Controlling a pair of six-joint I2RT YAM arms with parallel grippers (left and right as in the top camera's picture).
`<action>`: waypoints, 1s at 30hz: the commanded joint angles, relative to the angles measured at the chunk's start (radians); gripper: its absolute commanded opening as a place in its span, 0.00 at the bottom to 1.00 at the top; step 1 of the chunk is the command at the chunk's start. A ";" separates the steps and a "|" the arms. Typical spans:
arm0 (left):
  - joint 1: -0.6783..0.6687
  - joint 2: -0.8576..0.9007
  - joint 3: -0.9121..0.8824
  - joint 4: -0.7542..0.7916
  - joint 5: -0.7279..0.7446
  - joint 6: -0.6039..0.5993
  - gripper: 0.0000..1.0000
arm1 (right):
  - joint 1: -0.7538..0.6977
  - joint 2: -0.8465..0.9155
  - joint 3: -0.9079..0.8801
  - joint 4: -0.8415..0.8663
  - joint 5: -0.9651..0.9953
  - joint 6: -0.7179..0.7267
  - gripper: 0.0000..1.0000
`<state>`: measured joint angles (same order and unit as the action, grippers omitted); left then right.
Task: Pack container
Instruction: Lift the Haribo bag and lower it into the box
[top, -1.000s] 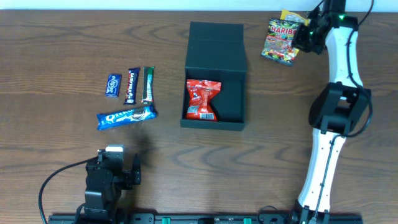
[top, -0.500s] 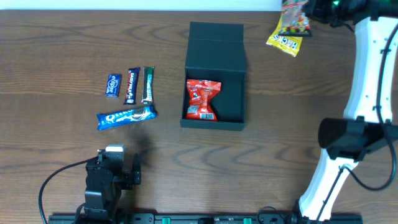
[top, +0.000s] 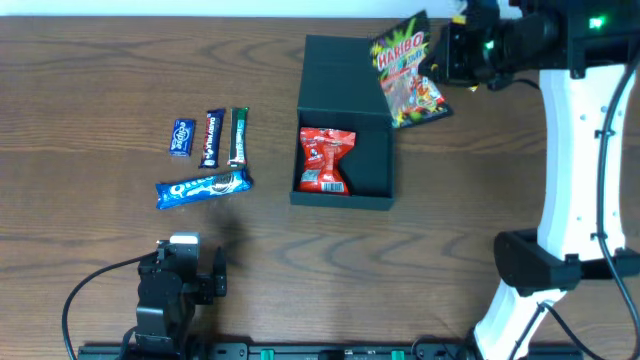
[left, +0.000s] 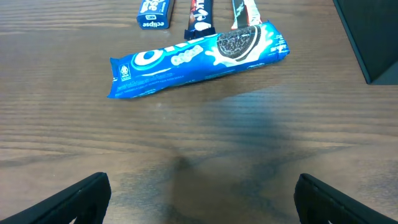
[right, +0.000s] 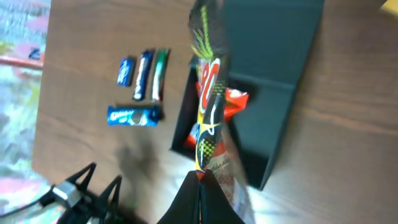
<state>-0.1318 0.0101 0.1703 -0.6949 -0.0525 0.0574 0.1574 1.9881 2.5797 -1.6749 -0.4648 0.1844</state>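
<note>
The container (top: 378, 160) is a dark box lying open mid-table, its flap lid (top: 346, 70) folded back; a red snack packet (top: 326, 160) lies inside it. My right gripper (top: 447, 52) is shut on a Haribo gummy bag (top: 406, 72), which hangs in the air over the box's upper right corner. In the right wrist view the bag (right: 210, 118) dangles from the closed fingertips (right: 200, 180) above the container (right: 280, 118). My left gripper (left: 199, 199) stands open near the front edge with bare wood between its fingers (left: 84, 199), short of the Oreo pack (left: 199, 59).
Left of the box lie an Oreo pack (top: 203, 187), a small blue eclipse packet (top: 181, 136), a dark blue bar (top: 212, 137) and a green-and-white bar (top: 238, 136). The left arm's base (top: 170, 290) sits at the front left.
The right arm has lifted the Haribo bag from the table's back right and swung it left, over the container's upper right corner. The left arm has not moved.
</note>
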 joint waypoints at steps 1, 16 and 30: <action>0.000 -0.006 -0.009 -0.019 -0.006 0.014 0.95 | 0.056 0.006 -0.074 0.026 -0.077 -0.018 0.02; 0.000 -0.006 -0.009 -0.018 -0.006 0.014 0.95 | 0.117 0.006 -0.659 0.386 -0.120 0.210 0.01; 0.000 -0.006 -0.009 -0.019 -0.006 0.014 0.95 | 0.123 0.006 -0.977 0.644 -0.034 0.458 0.02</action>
<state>-0.1318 0.0101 0.1703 -0.6949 -0.0525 0.0574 0.2787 1.9945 1.6432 -1.0523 -0.5365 0.5453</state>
